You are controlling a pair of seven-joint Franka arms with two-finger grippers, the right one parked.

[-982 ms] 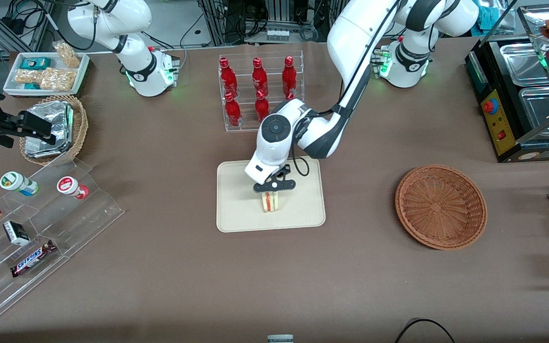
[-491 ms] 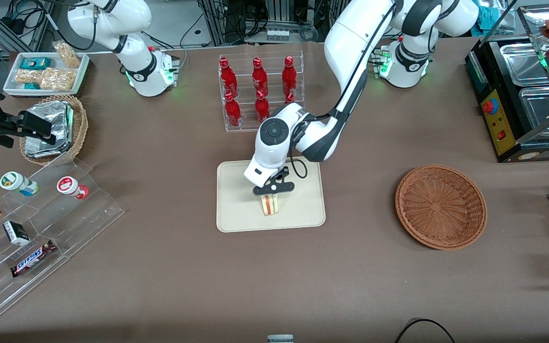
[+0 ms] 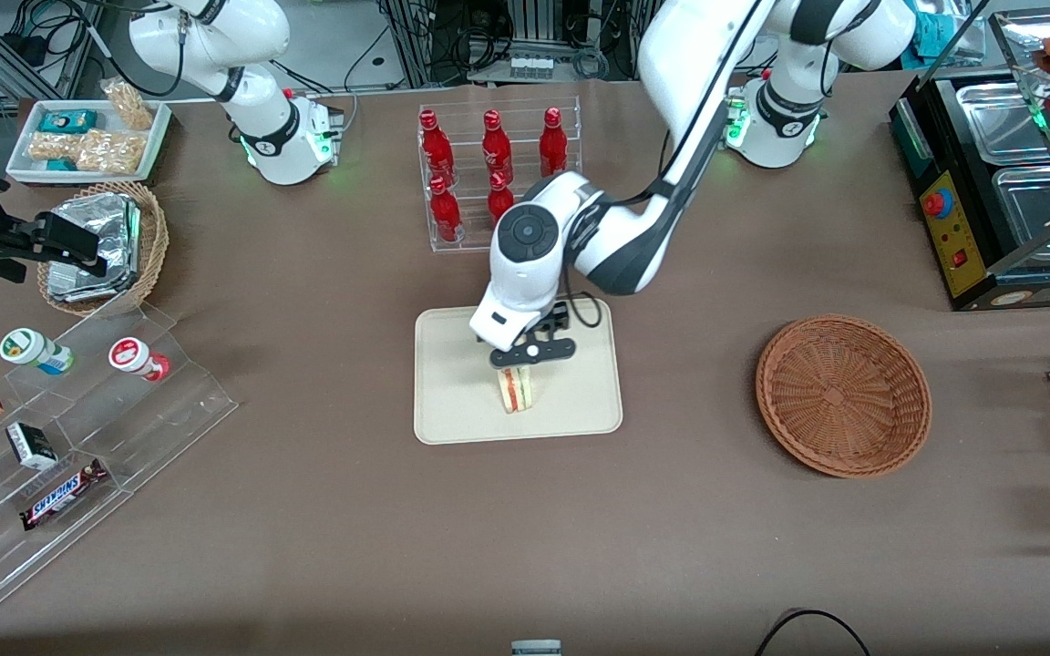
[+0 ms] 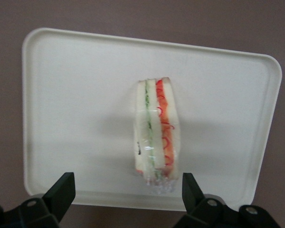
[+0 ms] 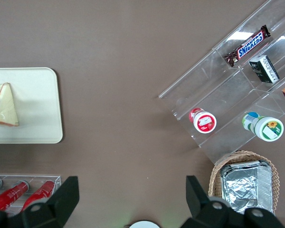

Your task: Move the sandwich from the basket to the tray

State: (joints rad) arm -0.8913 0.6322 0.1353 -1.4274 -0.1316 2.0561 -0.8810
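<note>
One sandwich (image 3: 515, 389) is standing on the tray (image 3: 452, 401), resting at about the middle, its red and green layers facing up toward the left wrist camera (image 4: 156, 135). Its clear wrap is showing a small bunched seam at one end. Nothing is touching it apart from the tray surface (image 4: 76, 118).

One gripper (image 3: 514, 366), on the working left arm, is hanging directly above the sandwich. Its fingers (image 4: 61, 190) are standing spread wide, one on each side of the sandwich and well clear of it, gripping nothing. In the front view the gripper is sitting just above the sandwich's 12 o'clock end.

Taking the tray as the centre of a clock face in the front view, the basket (image 3: 843, 394) is sitting at 3 o'clock, well apart from the tray, with no contents showing. A clear rack of red bottles (image 3: 495, 173) is standing at 12 o'clock, farther from the front camera than the tray. A tan wicker basket holding foil packets (image 3: 97, 244) is sitting at about 10 o'clock, toward the parked arm's end of the table. A stepped clear display with a Snickers bar (image 3: 61, 492) and two small tubs (image 3: 33, 350) is lying at about 8 to 9 o'clock.

The right wrist view is showing the sandwich (image 5: 4, 105) standing on edge on the tray (image 5: 42, 118), triangular in outline.
</note>
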